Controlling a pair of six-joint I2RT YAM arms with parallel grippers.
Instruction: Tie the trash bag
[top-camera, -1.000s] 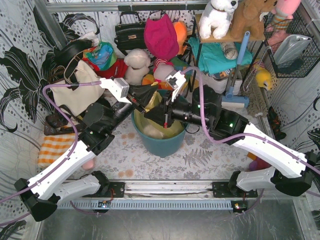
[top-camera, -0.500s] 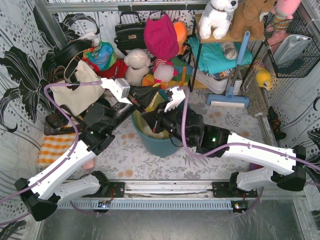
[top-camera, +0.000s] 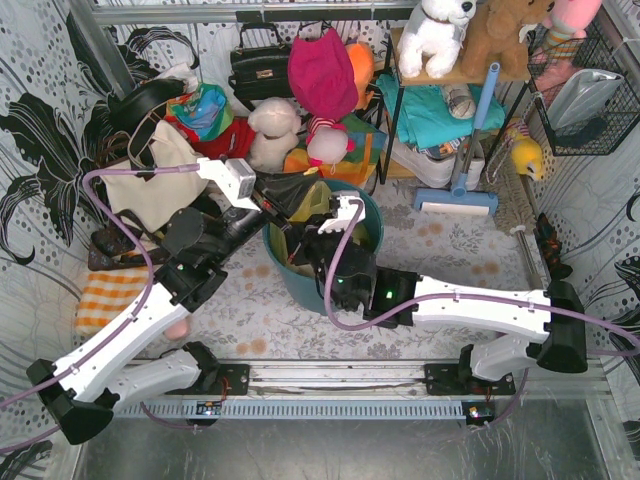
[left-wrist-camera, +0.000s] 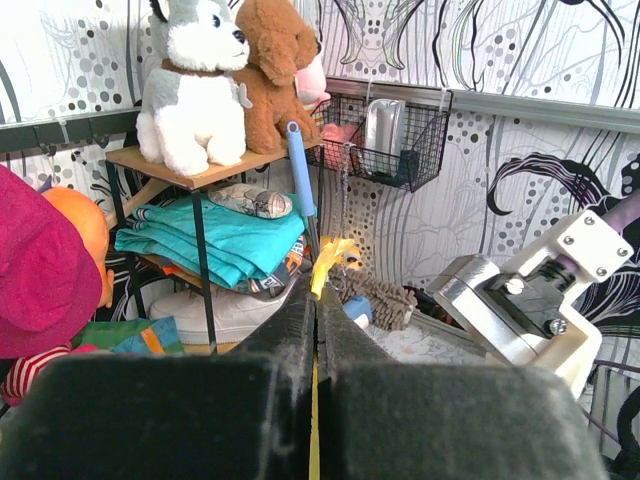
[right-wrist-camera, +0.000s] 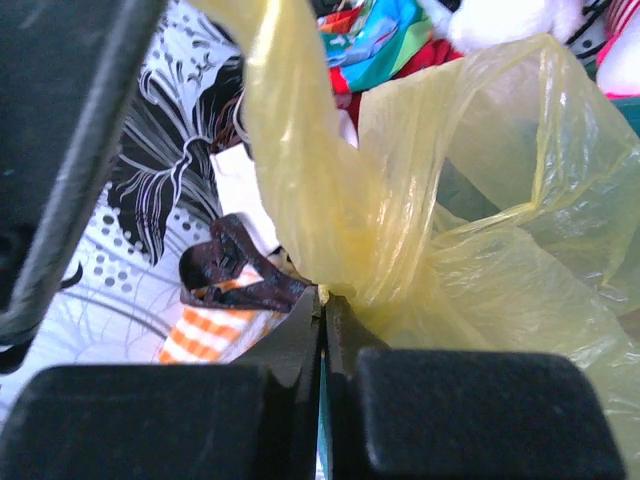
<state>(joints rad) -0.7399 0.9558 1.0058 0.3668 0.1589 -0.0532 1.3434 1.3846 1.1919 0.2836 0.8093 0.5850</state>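
Left gripper (left-wrist-camera: 314, 295) clamps 1 yellow strand, right gripper (right-wrist-camera: 323, 308) another. The trash bag (right-wrist-camera: 470, 190) sits in the teal bin (top-camera: 373, 228), mid-bench toward the far edge. No knot yet, so the tying is all ahead.

Clearances, taken from the bin (top-camera: 373, 228).
- Right of it: we find bare floor (top-camera: 450, 245) out to the brush (top-camera: 455, 203).
- Behind: toys (top-camera: 272, 130) and shelf (top-camera: 400, 110), packed close.
- Left: tote (top-camera: 150, 190) and left arm (top-camera: 190, 255) block.
- In front: right arm (top-camera: 480, 305) lies across.
- Over its mouth: left gripper (top-camera: 290, 202) and right gripper (top-camera: 305, 238), both clamped on the bag (top-camera: 312, 203), crowd the opening.
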